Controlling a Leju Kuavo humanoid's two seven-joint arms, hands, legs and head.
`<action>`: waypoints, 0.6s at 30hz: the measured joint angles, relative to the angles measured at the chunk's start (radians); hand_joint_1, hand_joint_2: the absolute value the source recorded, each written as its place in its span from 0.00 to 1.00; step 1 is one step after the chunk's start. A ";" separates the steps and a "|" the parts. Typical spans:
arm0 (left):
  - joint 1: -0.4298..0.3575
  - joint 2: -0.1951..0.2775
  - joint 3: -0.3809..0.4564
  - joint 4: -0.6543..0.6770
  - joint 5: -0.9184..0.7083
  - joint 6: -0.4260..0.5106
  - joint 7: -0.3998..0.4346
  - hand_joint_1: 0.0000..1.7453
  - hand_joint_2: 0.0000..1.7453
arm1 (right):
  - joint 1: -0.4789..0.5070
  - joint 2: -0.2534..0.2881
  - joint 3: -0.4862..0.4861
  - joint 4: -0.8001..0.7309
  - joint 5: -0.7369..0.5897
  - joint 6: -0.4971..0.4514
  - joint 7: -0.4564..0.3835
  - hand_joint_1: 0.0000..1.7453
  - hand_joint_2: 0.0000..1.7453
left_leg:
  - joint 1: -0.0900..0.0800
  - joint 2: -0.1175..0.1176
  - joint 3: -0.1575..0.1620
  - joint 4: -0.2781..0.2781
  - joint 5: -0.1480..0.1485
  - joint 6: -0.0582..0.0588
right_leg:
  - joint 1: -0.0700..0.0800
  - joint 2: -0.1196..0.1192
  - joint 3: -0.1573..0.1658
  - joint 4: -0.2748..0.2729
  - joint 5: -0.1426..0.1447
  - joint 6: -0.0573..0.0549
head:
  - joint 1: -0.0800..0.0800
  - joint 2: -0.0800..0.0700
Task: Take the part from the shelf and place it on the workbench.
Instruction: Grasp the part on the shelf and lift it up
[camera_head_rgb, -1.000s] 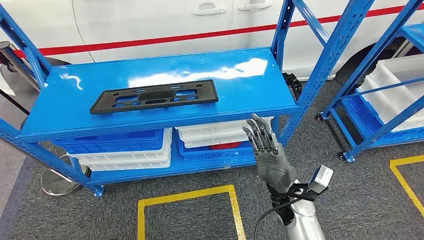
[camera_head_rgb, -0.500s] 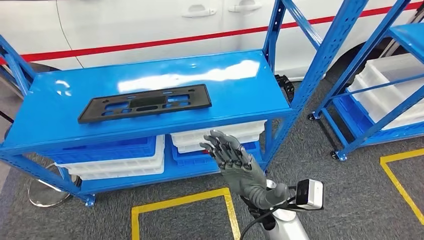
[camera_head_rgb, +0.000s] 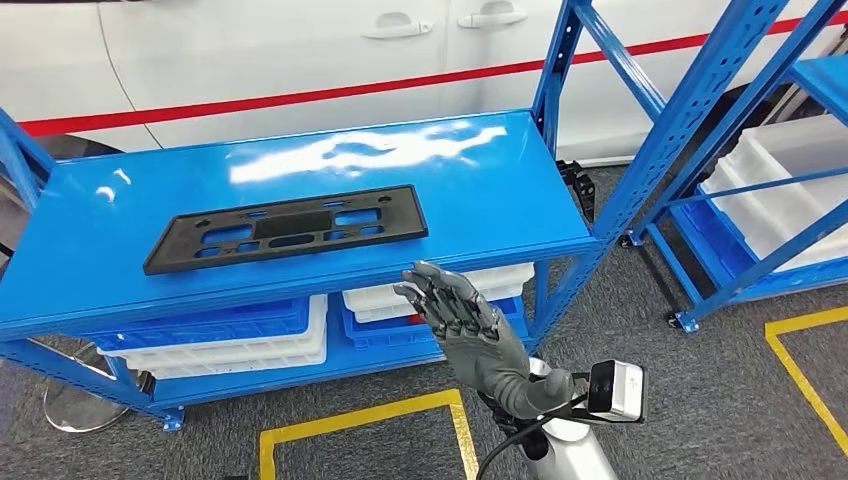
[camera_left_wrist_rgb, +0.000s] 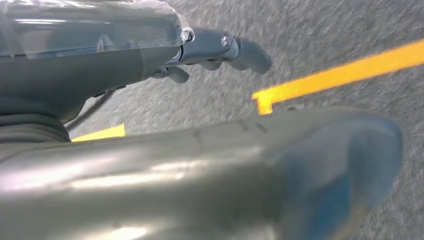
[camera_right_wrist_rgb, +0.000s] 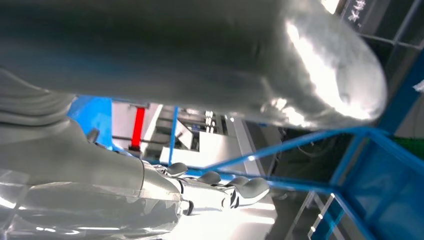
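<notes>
Part (camera_head_rgb: 288, 228) untouched, flat on shelf (camera_head_rgb: 500, 170) top. Right hand (camera_head_rgb: 470, 325) nearest, raised before the shelf's front edge, fingers spread, holding nothing. Part's long axis runs left-right, right end slightly farther. Left hand (camera_left_wrist_rgb: 200, 55) over floor (camera_left_wrist_rgb: 320, 45), fingers loosely extended, empty.

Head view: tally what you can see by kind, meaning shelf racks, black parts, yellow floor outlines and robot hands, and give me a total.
Blue metal shelf racks: 2
Flat black plastic part with cut-outs: 1
Yellow tape floor outlines: 2
Grey robot hand, the right hand: 1
Total: 6
</notes>
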 joint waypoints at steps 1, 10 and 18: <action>-0.002 0.000 0.000 0.000 -0.001 -0.001 0.000 0.00 0.00 | 0.000 0.000 0.000 -0.005 0.006 -0.001 0.000 0.00 0.00 | 0.000 0.001 0.000 0.008 0.004 -0.006 | -0.003 0.001 0.009 -0.008 0.000 -0.003 | 0.000 0.000; -0.007 0.000 0.000 0.000 -0.010 -0.001 0.001 0.00 0.00 | -0.001 0.001 0.003 -0.017 0.028 -0.008 -0.001 0.00 0.00 | 0.020 -0.002 -0.164 0.180 -0.003 -0.046 | -0.024 0.008 0.073 -0.024 -0.040 -0.002 | -0.004 0.000; -0.009 0.001 0.000 0.000 -0.010 0.004 0.000 0.00 0.00 | -0.004 0.002 0.003 -0.017 -0.016 0.002 0.018 0.00 0.00 | 0.020 -0.003 -0.124 0.024 0.092 0.002 | -0.028 0.007 0.059 0.026 -0.079 0.044 | -0.002 0.000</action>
